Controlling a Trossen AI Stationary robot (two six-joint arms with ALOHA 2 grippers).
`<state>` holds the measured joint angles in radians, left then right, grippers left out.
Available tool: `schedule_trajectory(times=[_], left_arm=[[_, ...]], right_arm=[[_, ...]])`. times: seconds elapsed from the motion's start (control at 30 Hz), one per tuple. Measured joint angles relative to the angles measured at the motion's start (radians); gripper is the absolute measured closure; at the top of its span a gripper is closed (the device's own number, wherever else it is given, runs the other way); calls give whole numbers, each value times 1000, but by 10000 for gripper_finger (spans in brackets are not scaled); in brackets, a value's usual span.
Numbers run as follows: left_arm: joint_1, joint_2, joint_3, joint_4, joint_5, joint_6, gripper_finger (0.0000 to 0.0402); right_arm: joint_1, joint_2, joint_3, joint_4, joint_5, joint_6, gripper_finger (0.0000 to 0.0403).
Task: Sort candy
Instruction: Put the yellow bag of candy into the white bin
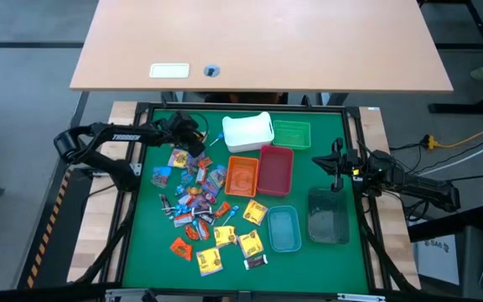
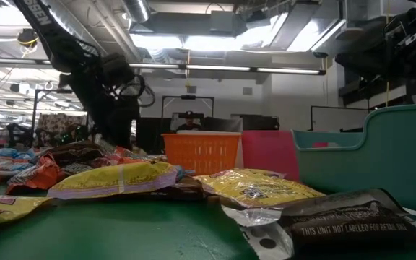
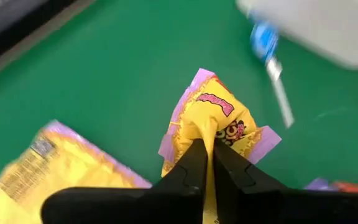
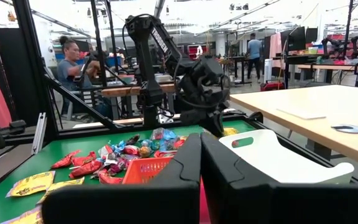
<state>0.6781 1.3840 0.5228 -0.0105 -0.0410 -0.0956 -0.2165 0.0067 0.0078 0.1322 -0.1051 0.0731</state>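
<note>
Right up against the left wrist camera, the left gripper has its two dark fingers pinched tight on a yellow candy packet with purple edges, the wrapper creased and squeezed up between the tips. Beneath it, the green mat; a second yellow packet lies just beside it at the lower left of that frame, and a lollipop with a blue wrapper sits at the upper right, next to the white bin.

From overhead, the left gripper is at the upper left of the mat, at the top end of the candy pile, which spreads down the left half of the frame towards the bottom edge. The white bin stands just right of the gripper, the green bin beside that. Below them, an orange bin and a red bin sit side by side, then a teal bin and a clear bin lower right.

Over on the right edge of the mat, the right gripper waits above the clear bin, fingers pressed together with nothing between them.

At table level, yellow and dark brown wrappers fill the foreground, the orange bin behind them.
</note>
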Motion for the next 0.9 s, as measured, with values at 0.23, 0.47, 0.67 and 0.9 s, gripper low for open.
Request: schedule_trajectory(times=[0.23,0.47,0.67,0.9], left_arm=[[0,-126,0,20,3,-32,401],[-38,-159,2,269,49,-218,401],[-135,-45,4,572,22,-242,401],[-199,101,3,797,-64,-235,393]], right_arm=[[0,0,0,1,0,0,400],[0,0,0,1,0,0,400],[0,0,0,1,0,0,400],[0,0,0,0,0,0,400]])
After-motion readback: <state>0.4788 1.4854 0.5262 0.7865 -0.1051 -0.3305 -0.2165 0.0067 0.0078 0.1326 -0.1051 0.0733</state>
